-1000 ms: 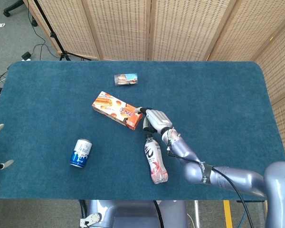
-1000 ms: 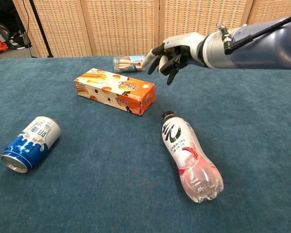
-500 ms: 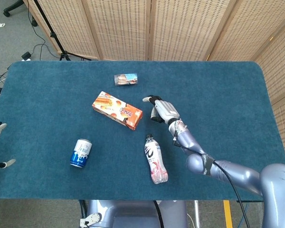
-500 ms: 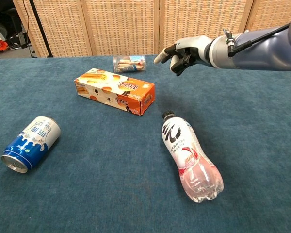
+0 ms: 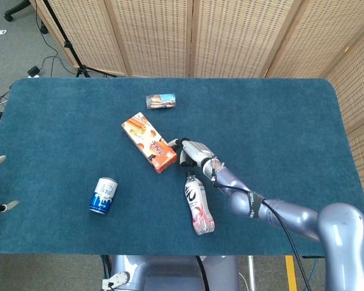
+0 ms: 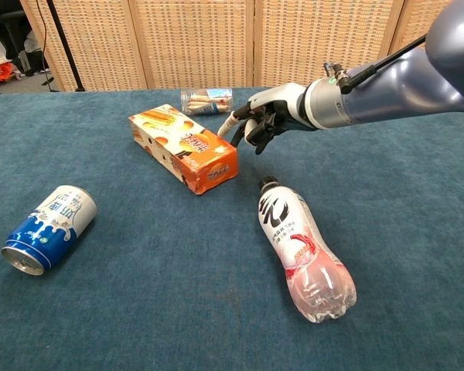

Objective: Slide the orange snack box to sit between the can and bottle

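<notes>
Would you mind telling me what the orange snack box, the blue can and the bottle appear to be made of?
The orange snack box looks like glossy printed cardboard, with crisp folded edges. The blue can looks like thin metal, given its shiny silver rim. The clear bottle seems plastic: see-through, ribbed body and a printed film label.

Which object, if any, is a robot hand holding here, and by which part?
Nothing is held. The right robot hand has its fingertips at the near end of the orange snack box, pushing rather than gripping it.
</notes>
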You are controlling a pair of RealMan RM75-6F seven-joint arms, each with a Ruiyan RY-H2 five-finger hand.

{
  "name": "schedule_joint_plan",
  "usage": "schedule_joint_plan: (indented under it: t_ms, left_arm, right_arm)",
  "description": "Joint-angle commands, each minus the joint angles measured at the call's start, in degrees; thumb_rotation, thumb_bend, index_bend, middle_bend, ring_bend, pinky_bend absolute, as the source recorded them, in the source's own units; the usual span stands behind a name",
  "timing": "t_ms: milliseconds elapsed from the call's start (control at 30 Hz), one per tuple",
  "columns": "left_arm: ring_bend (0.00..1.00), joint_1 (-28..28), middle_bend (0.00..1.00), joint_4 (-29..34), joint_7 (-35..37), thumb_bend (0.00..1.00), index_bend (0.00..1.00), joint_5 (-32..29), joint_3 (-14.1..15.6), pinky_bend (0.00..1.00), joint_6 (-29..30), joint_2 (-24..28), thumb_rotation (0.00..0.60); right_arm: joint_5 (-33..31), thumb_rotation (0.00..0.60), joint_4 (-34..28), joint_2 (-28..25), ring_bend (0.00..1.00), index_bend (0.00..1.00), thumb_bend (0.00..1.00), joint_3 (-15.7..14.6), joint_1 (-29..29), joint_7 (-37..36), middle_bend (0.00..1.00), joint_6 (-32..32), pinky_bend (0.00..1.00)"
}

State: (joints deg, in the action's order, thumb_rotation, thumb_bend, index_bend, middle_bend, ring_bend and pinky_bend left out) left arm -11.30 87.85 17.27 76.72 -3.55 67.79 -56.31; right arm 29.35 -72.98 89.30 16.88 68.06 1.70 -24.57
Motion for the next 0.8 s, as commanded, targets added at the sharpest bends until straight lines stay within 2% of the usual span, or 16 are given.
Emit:
schedule_joint_plan:
  t_ms: [33,167,300,433,467,533,600,633,667,800]
  left_arm:
    - [0.00,0.1,0.00,0.1,-0.1,0.00,0.00,0.3,0.1,0.00,0.2,0.0,0.600]
    - [0.00,0.2,0.00,0.2,-0.2,0.00,0.00,0.5,0.2,0.00,0.6,0.0,0.600]
    - [0.00,0.4,0.00,0.0,0.3,0.00,0.00,0.7,0.1,0.00,1.0,-0.1,0.600]
    - [0.00,0.4,0.00,-0.1,1.1,0.00,0.00,0.8,0.0,0.00,1.1,0.2,0.600]
    - [0.00,0.3,0.00,-0.1,1.3,0.00,0.00,0.8,-0.1,0.00,1.1,0.3,0.600]
    - [0.00,0.3,0.00,0.5,1.6,0.00,0.00,1.1,-0.4,0.00,1.6,1.0,0.600]
    - [0.00,0.1,0.00,1.6,1.5,0.00,0.00,1.9,-0.7,0.00,2.2,2.4,0.600]
    - [0.00,0.0,0.00,2.2,1.5,0.00,0.00,2.3,-0.7,0.00,2.2,3.2,0.600]
    - [0.00,-0.3,0.00,2.9,1.8,0.00,0.00,2.9,-0.9,0.00,2.3,4.3,0.600]
    - [0.00,-2.1,0.00,4.3,4.5,0.00,0.00,5.9,-1.4,0.00,1.4,7.9,0.600]
  right_arm:
    - [1.0,0.600,-3.5,-2.1,0.15,0.18,1.00,0.2,0.1,-1.4,0.30,1.2,0.18]
    - [2.8,0.600,-5.3,-2.8,0.14,0.18,1.00,0.2,-0.3,-1.9,0.29,-1.2,0.18]
    - [5.7,0.600,-7.9,-3.8,0.08,0.18,1.00,1.6,-2.0,-2.9,0.19,-6.5,0.18]
    - [12.6,0.600,-13.5,-7.6,0.03,0.12,1.00,3.6,-6.1,-4.9,0.13,-12.2,0.17]
    - [14.0,0.600,-14.6,-8.5,0.01,0.09,0.95,3.8,-6.9,-5.2,0.09,-13.1,0.16]
    - [19.4,0.600,-17.4,-12.4,0.00,0.04,0.53,3.4,-10.0,-3.6,0.03,-18.5,0.11]
    - [26.0,0.600,-20.6,-16.9,0.00,0.01,0.11,1.0,-14.2,0.2,0.00,-25.9,0.07]
    - [28.9,0.600,-21.9,-18.6,0.00,0.01,0.02,-0.1,-16.2,1.5,0.00,-29.2,0.05]
    - [31.6,0.600,-22.8,-20.3,0.00,0.00,0.00,-1.2,-18.4,2.6,0.00,-32.6,0.05]
    - [37.8,0.600,-24.8,-24.9,0.00,0.00,0.00,-3.9,-24.8,1.7,0.00,-40.1,0.03]
